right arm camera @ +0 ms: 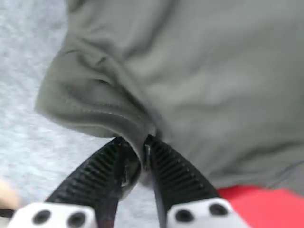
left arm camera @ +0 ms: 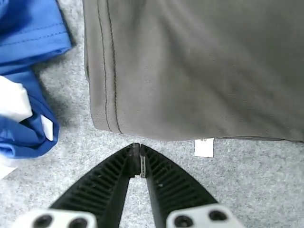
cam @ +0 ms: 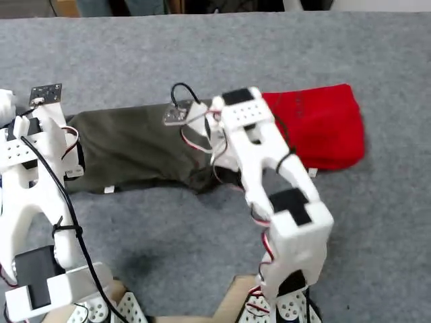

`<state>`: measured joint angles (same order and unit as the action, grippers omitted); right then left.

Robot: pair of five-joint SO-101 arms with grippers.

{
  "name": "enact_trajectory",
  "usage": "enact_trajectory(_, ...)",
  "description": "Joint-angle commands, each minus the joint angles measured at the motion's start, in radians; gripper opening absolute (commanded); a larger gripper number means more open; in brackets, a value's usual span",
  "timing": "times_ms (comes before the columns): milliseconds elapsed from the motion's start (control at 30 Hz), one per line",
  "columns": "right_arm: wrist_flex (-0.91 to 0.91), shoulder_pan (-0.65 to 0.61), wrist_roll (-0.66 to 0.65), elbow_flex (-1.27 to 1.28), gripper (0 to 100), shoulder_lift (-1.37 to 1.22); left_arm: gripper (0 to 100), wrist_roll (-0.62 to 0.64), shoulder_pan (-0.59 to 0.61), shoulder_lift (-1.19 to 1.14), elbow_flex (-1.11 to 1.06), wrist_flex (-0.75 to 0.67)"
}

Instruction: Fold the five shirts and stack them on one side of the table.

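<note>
We find the left hand (left arm camera: 137, 156) closed tip to tip with nothing between its jaws. It sits low over the grey table (left arm camera: 266, 190), just beside the hem of the olive shirt (left arm camera: 199, 66) and near a small white label (left arm camera: 204, 147) at that hem. The right hand (right arm camera: 143, 151) is pinched shut on a bunched fold at the olive shirt's other end. We see this shirt lying across the middle of the table. The red shirt (cam: 323, 124) lies flat just beside it at the right hand's end. A crumpled blue shirt (left arm camera: 28, 33) lies near the left hand's corner.
</note>
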<state>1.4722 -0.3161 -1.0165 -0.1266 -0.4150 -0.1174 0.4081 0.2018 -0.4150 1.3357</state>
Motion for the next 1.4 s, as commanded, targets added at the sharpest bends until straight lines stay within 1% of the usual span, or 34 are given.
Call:
enact_trajectory(0, 0.052, 0.025, -0.094, -0.262, 1.3, -0.107, 3, -0.005, -0.008, 0.011, 0.044, 0.009)
enact_trajectory(100, 0.101, 0.026, -0.157, -0.444, 1.4, -0.229, 3, -0.005, -0.008, 0.011, 0.044, 0.009)
enact_trajectory(300, 0.127, 0.023, -0.181, -0.750, 1.6, -0.452, 3, -0.006, -0.008, 0.011, 0.044, 0.006)
enact_trajectory(400, 0.138, 0.018, -0.183, -0.854, 5.9, -0.529, 3, -0.005, -0.008, 0.011, 0.044, 0.005)
enact_trajectory(467, 0.167, 0.017, -0.164, -0.926, 11.3, -0.562, 3, -0.005, -0.008, 0.011, 0.044, 0.005)
enact_trajectory(567, 0.193, 0.026, -0.091, -1.030, 16.2, -0.593, 3, -0.005, -0.008, 0.011, 0.044, 0.005)
enact_trajectory(833, 0.273, 0.052, -0.052, -1.283, 16.2, -0.605, 3, -0.006, -0.008, 0.011, 0.044, 0.009)
enact_trajectory(900, 0.298, 0.057, -0.046, -1.316, 13.5, -0.604, 3, -0.008, -0.008, 0.011, 0.044, 0.009)
enact_trajectory(967, 0.296, 0.075, -0.003, -1.317, 1.4, -0.598, 3, -0.008, -0.004, 0.012, 0.044, 0.009)
enact_trajectory(1033, 0.298, 0.107, -0.002, -1.283, 3.1, -0.581, 3, -0.009, -0.001, 0.012, 0.044, 0.009)
enact_trajectory(1100, 0.298, 0.135, 0.035, -1.221, 1.3, -0.547, 3, -0.009, -0.001, 0.012, 0.044, 0.011)
enact_trajectory(1167, 0.296, 0.149, 0.081, -1.093, 1.5, -0.503, 3, -0.009, -0.001, 0.012, 0.044, 0.011)
enact_trajectory(1233, 0.293, 0.149, 0.081, -0.947, 1.5, -0.463, 3, -0.009, -0.001, 0.012, 0.044, 0.011)
enact_trajectory(1300, 0.253, 0.150, 0.084, -0.831, 1.5, -0.452, 3, -0.009, -0.001, 0.012, 0.042, 0.011)
enact_trajectory(1367, 0.167, 0.164, 0.084, -0.745, 1.5, -0.464, 3, -0.015, -0.007, 0.012, 0.039, 0.011)
